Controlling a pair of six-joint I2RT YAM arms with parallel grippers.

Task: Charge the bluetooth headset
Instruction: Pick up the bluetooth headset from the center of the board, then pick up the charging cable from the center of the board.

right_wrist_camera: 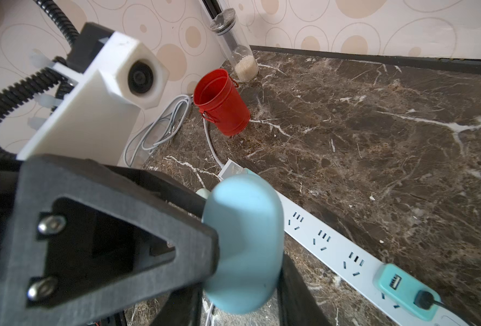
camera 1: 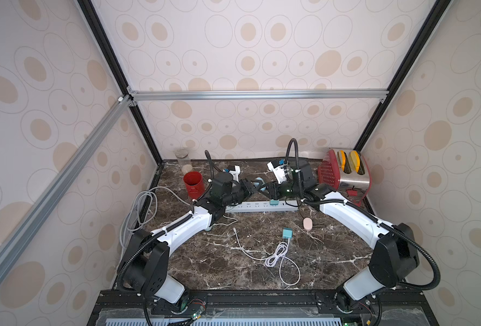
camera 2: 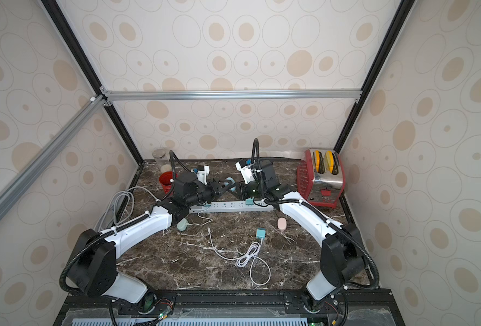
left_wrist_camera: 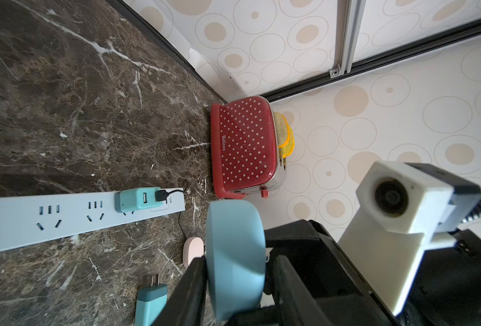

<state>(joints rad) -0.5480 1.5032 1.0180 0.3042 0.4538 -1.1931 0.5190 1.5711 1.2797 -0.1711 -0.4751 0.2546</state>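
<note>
Your right gripper [right_wrist_camera: 242, 296] clasped the blue headset case [left_wrist_camera: 233, 259], raised near the power strip [camera 1: 259, 206]. Your left gripper [left_wrist_camera: 236, 282] faced it, fingers flanking the same case; whether they pinched it, I could not tell. Both arms were equally near.

Three headset cases: blue case [left_wrist_camera: 233, 254], pink case [camera 1: 307, 223], pale green case [camera 2: 182, 225]. Three teal chargers: two plugged chargers [camera 1: 274, 202], loose charger [camera 1: 287, 233]. One power strip [camera 1: 250, 207], one toaster [camera 1: 349, 176], one red can [camera 1: 194, 183], one jar [camera 1: 183, 162], one loose white cable [camera 1: 276, 255] on the table [camera 1: 332, 268].
</note>
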